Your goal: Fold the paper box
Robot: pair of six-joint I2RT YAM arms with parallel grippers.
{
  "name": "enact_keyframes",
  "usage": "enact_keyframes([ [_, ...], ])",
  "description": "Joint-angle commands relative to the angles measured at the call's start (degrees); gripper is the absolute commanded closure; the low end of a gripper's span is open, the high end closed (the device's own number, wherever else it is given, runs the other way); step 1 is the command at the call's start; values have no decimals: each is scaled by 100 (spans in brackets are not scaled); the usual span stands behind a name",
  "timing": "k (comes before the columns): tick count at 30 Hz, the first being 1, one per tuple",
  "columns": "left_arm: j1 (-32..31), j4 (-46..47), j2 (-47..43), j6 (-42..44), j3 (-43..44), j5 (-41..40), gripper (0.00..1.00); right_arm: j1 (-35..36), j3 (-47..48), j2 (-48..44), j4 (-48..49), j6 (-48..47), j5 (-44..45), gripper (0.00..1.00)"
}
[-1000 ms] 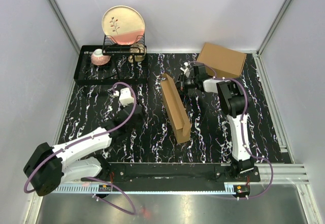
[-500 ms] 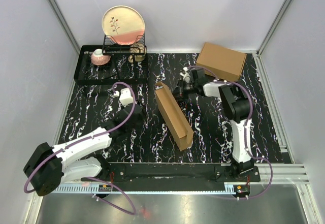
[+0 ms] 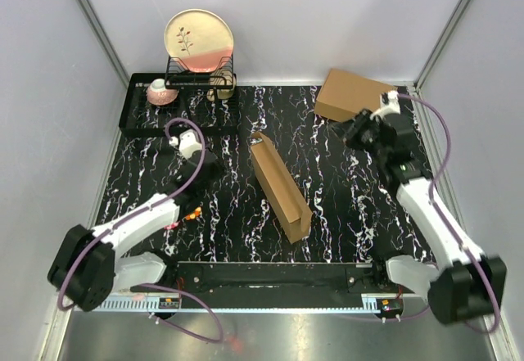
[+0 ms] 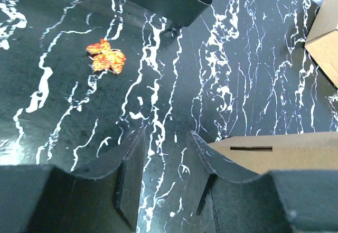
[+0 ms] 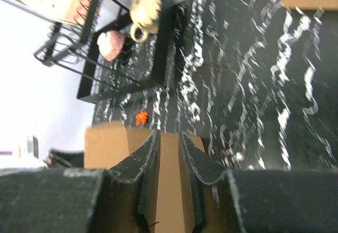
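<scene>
The paper box (image 3: 277, 182) stands on a long edge in the middle of the table, a narrow brown cardboard shape running diagonally from back to front. My left gripper (image 3: 209, 167) is to its left, apart from it. Its jaws (image 4: 166, 135) are open over bare table, and a slotted panel of the box (image 4: 264, 151) shows behind the right finger. My right gripper (image 3: 358, 132) hovers at the back right, well clear of the box. Its jaws (image 5: 169, 135) stand slightly open and hold nothing. The box (image 5: 105, 146) is only seen beyond them.
A made-up brown cardboard box (image 3: 348, 95) sits at the back right corner. A black rack tray (image 3: 135, 119) at the back left holds a plate (image 3: 199, 40) and a pink cup (image 3: 161, 92). A small orange scrap (image 4: 105, 56) lies on the table left of the box.
My right gripper has let go of the paper box and swung away to the back right. The box tipped slightly leftward, then stayed put. My left gripper shifted a little toward the back.
</scene>
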Motion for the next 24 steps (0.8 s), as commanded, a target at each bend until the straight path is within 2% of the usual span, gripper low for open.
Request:
enact_keyframes([
  [1, 233, 752, 572, 150, 600, 1006, 59, 95, -1109, -1469, -1132, 0, 1040, 75],
  [4, 269, 1086, 915, 239, 776, 1446, 57, 138, -1558, -2402, -1694, 96, 1085, 75],
  [8, 339, 1210, 1478, 335, 1154, 1868, 55, 279, -1874, -3090, -2581, 202, 1085, 77],
  [11, 488, 1237, 1909, 336, 1461, 2132, 55, 288, -2199, -3495, -2776, 289, 805, 80],
  [19, 883, 1395, 2673, 301, 1831, 2598, 55, 490, -3158, -4348, -2294, 852, -356, 86],
  [23, 1016, 1754, 2911, 230, 1770, 2818, 55, 657, -3509, -4410, -1890, 931, -1145, 88],
  [24, 1042, 1886, 2955, 187, 1735, 3158, 56, 718, -3545, -4366, -1846, 958, -1182, 89],
])
